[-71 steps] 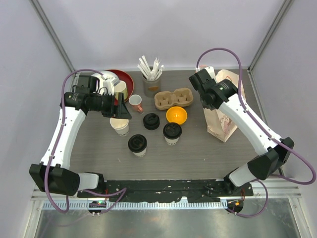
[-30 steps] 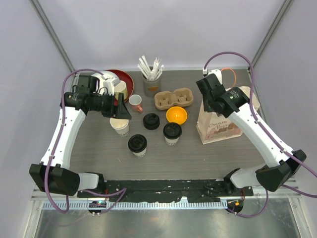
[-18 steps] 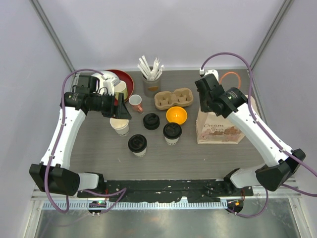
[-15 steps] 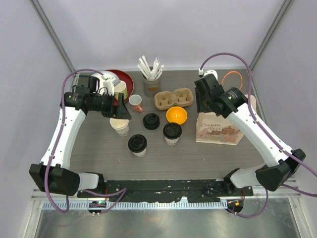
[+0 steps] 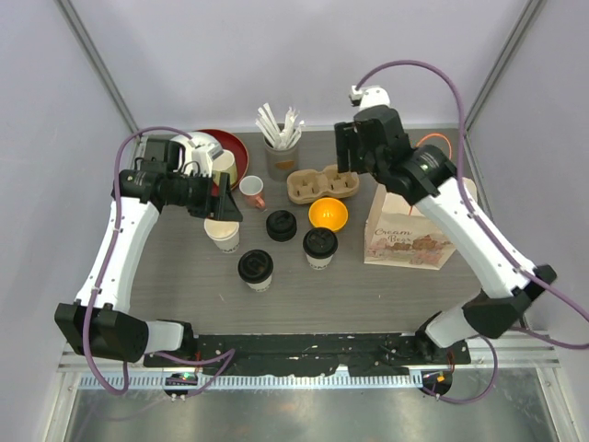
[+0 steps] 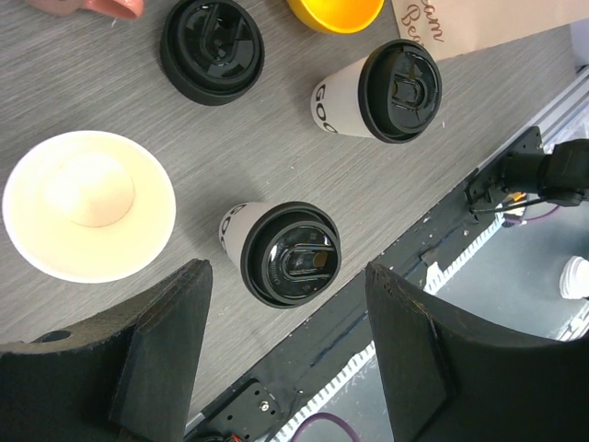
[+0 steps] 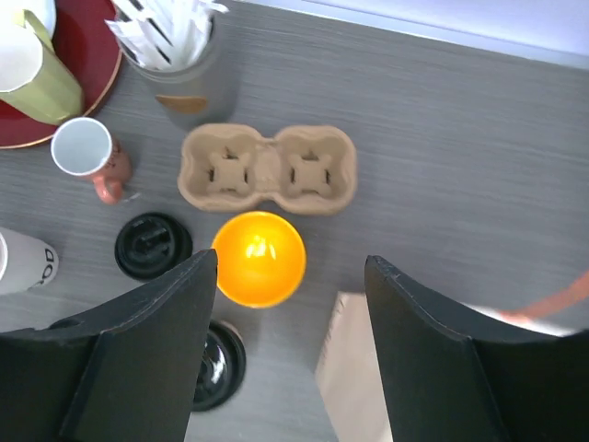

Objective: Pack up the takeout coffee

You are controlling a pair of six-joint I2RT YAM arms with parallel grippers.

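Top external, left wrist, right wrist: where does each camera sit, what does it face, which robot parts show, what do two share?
Top external: overhead behind bases, facing table; left arm, right arm.
Left wrist: looks down on lidded cups; left fingers.
Right wrist: looks down on carrier; right fingers.
Both wrists share: orange bowl.

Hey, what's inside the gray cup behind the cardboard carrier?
Thin white sticks stand bunched in the gray cup, fanning out above its rim. Their lower ends and the cup's bottom are hidden by its wall.
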